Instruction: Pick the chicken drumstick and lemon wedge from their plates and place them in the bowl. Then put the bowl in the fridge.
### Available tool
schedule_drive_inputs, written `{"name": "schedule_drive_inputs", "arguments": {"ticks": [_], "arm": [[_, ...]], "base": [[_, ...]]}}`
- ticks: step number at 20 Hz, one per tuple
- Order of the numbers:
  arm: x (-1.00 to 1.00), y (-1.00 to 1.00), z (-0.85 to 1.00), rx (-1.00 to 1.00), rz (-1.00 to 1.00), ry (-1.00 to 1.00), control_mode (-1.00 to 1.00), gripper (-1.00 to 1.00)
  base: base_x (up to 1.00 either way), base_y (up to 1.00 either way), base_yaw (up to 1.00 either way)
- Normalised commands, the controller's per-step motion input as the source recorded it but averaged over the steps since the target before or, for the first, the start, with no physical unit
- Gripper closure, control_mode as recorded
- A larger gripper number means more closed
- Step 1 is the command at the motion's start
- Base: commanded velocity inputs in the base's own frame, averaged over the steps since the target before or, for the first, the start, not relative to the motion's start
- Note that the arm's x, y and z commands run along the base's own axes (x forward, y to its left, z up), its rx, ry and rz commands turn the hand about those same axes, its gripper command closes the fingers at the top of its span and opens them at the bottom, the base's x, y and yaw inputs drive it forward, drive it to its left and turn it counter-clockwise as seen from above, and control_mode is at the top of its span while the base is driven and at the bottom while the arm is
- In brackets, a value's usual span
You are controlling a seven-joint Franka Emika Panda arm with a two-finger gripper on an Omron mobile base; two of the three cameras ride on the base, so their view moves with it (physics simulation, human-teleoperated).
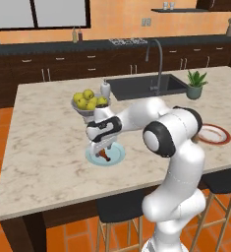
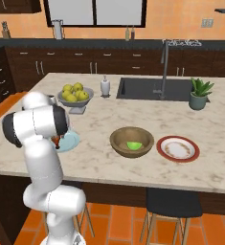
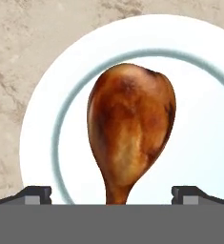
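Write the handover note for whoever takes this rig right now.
Gripper: open, holding nothing, fingertips either side of the chicken drumstick on the pale blue plate.
Lemon wedge: already in the wooden bowl on the island, next to the red-rimmed plate.
Done: lemon in the bowl.
Left: grasp the drumstick, put it in the bowl, then carry the bowl to the fridge.

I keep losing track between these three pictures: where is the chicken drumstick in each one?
Left base view: drumstick left of centre, under the tool, on the pale blue plate.
Right base view: sliver at left, behind the arm.
Hand view: drumstick in the middle.
Shared landmark: the pale blue plate.
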Motion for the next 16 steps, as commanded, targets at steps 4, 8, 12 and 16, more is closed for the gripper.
{"name": "schedule_drive_inputs", "arguments": {"ticks": [4,8,12,16], "arm": [[0.07,-0.02,-0.27,0.0,0.0,0.0,-1.0,-1.0],[0.0,0.0,-0.21,0.0,0.0,0.0,-1.0,1.0],[0.0,0.0,-0.15,0.0,0.0,0.0,-1.0,1.0],[-0.15,-0.21,-0.03,0.0,0.0,0.0,-1.0,1.0]], "base": [[0.0,0.0,0.0],[0.0,0.0,0.0],[0.0,0.0,0.0],[0.0,0.0,0.0]]}}
